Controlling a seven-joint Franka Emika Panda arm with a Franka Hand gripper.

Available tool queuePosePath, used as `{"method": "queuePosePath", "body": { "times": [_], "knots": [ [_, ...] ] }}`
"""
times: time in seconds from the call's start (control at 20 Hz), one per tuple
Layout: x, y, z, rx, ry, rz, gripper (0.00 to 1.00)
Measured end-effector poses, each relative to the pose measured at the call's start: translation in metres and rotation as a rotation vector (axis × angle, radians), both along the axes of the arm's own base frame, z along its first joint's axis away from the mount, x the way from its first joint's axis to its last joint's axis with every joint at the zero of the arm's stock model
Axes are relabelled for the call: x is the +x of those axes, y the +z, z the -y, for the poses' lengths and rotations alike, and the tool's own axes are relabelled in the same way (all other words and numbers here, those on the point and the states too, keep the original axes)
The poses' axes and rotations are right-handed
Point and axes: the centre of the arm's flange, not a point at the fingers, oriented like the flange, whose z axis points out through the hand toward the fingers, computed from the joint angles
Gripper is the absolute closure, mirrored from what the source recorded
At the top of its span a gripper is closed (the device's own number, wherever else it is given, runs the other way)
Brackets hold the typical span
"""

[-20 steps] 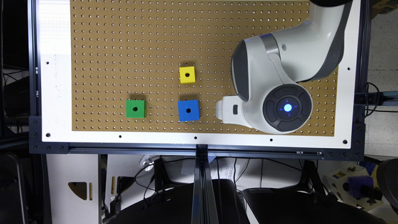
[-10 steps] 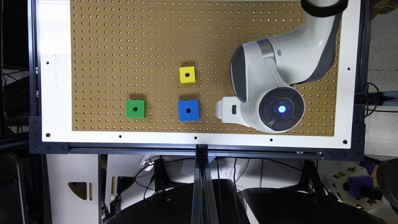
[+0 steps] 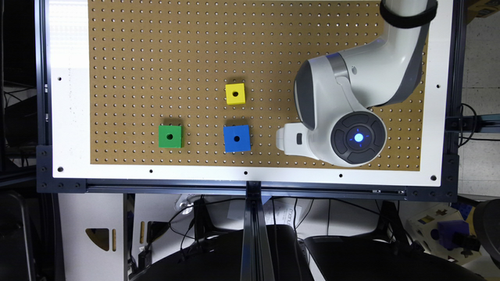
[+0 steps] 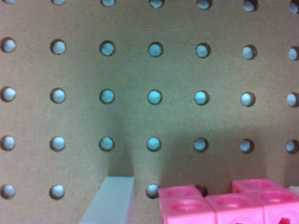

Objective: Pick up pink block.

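Note:
The pink block [image 4: 229, 203] is a studded plastic brick lying on the brown pegboard [image 4: 154, 70]. My gripper [image 4: 201, 205] is open and straddles it. One pale fingertip [image 4: 110, 200] stands beside the block with a small gap between them. A sliver of the other fingertip [image 4: 294, 188] shows past the block's far end. In the exterior view the gripper [image 3: 291, 139] is a white part low over the board, near its front edge and on the exterior view's right of the blue cube. There the arm hides the pink block.
A blue cube [image 3: 236, 138], a green cube [image 3: 170, 136] and a yellow cube [image 3: 235, 94], each with a centre hole, sit on the pegboard [image 3: 156, 58]. The blue one is closest to the gripper. The board's white border [image 3: 245, 175] runs just in front.
The arm's upper links have swung more upright toward the top of the exterior view. The white gripper part has stayed beside the blue cube. The cubes have not moved.

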Motion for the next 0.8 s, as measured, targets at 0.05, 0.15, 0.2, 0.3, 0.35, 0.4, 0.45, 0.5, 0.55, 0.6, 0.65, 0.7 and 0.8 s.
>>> {"method": "queuePosePath", "body": {
  "times": [0.05,0.15,0.2,0.3,0.35,0.4,0.45,0.5,0.55,0.6,0.65,0.7,0.8],
  "knots": [
    [0.0014,-0.0008,-0.0003,0.001,0.000,0.001,0.00],
    [0.0022,-0.0012,-0.0004,0.001,0.000,0.001,0.00],
    [0.0021,-0.0013,-0.0004,0.001,0.000,0.001,0.00],
    [0.0022,-0.0014,-0.0004,0.001,0.000,0.001,0.00],
    [0.0022,-0.0014,-0.0004,0.001,0.000,0.001,0.00],
    [0.0022,-0.0011,-0.0002,0.001,-0.001,0.001,1.00],
    [0.0022,-0.0011,-0.0002,0.001,-0.001,0.001,1.00],
    [0.0022,-0.0011,-0.0002,0.001,-0.001,0.001,1.00],
    [0.0022,-0.0011,-0.0002,0.001,-0.001,0.001,1.00],
    [0.0022,-0.0011,-0.0002,0.001,-0.001,0.001,1.00],
    [0.0022,-0.0011,-0.0001,0.001,-0.001,0.001,1.00],
    [0.0022,-0.0011,-0.0001,0.001,-0.001,0.001,1.00],
    [0.0020,-0.0013,0.0010,-0.001,-0.002,-0.003,1.00]
  ]
}}
